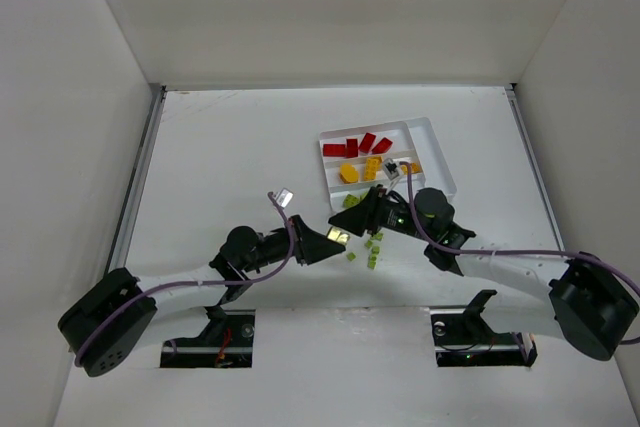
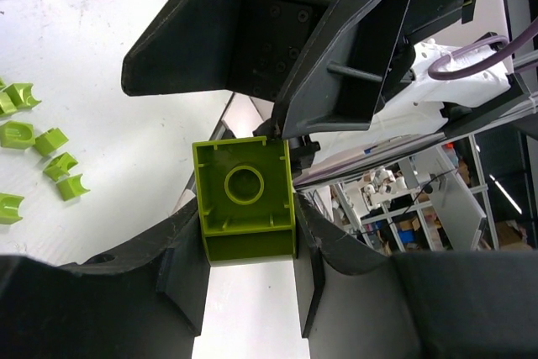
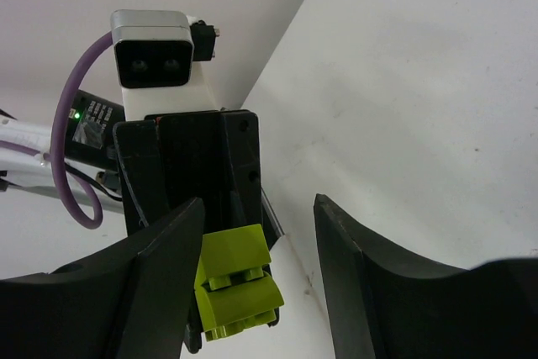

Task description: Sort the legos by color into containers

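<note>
My left gripper [image 1: 334, 238] is shut on two lime green bricks stuck together, hollow underside toward its camera, held above the table. The bricks also show in the right wrist view [image 3: 236, 288] and the top view [image 1: 341, 238]. My right gripper [image 1: 352, 218] is open and faces the left one tip to tip. The bricks lie just outside its gap, close to one finger [image 3: 172, 250]. The white tray [image 1: 431, 133] holds red bricks [image 1: 352, 146] in its far slot and yellow-orange bricks [image 1: 350, 173] in the middle one. The right arm hides part of the near slot.
Several small lime green pieces [image 1: 371, 247] lie loose on the table beneath the grippers and show at the left of the left wrist view [image 2: 38, 150]. White walls enclose the table on three sides.
</note>
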You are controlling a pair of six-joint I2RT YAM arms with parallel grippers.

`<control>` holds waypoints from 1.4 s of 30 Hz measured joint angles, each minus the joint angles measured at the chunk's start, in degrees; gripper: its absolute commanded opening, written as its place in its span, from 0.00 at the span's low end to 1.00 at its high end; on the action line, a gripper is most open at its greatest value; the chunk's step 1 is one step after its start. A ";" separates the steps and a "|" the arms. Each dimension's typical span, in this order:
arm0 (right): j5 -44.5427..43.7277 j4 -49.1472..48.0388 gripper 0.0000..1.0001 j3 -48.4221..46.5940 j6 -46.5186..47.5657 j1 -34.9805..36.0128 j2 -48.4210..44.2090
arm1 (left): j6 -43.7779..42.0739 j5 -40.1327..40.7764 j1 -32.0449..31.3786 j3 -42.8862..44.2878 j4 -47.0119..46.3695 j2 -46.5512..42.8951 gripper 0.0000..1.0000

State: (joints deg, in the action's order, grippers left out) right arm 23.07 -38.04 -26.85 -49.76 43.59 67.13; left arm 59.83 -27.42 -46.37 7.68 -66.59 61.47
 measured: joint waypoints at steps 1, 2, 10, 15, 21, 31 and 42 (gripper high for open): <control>0.13 -0.13 0.60 0.09 -0.02 0.00 0.00 | 0.00 0.00 0.02 0.02 0.00 0.07 0.15; 0.17 -0.15 0.61 0.20 -0.02 0.00 0.00 | 0.00 -0.02 0.07 0.07 0.02 0.20 0.15; 0.61 -0.83 0.72 0.92 -0.22 0.00 -0.24 | 0.00 -0.63 0.87 0.09 0.07 0.35 0.15; 2.56 -1.99 0.69 2.19 -0.20 0.00 -1.40 | 0.02 -0.13 1.38 0.39 -0.04 0.57 0.15; 4.11 -3.82 0.54 2.21 -0.55 0.39 -1.29 | 0.33 -0.13 1.20 0.98 -0.70 1.51 0.16; 3.78 -5.53 0.36 2.34 -0.85 0.37 -0.28 | 0.92 -0.42 1.01 1.05 -1.60 1.99 0.27; -4.28 -7.67 0.36 4.11 -2.21 -0.11 -4.13 | 1.62 1.79 1.36 1.05 -2.16 2.51 0.54</control>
State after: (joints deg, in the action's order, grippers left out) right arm 18.79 -45.71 -22.74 -51.96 43.48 63.00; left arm 61.45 -25.63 -45.01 8.73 -68.75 63.99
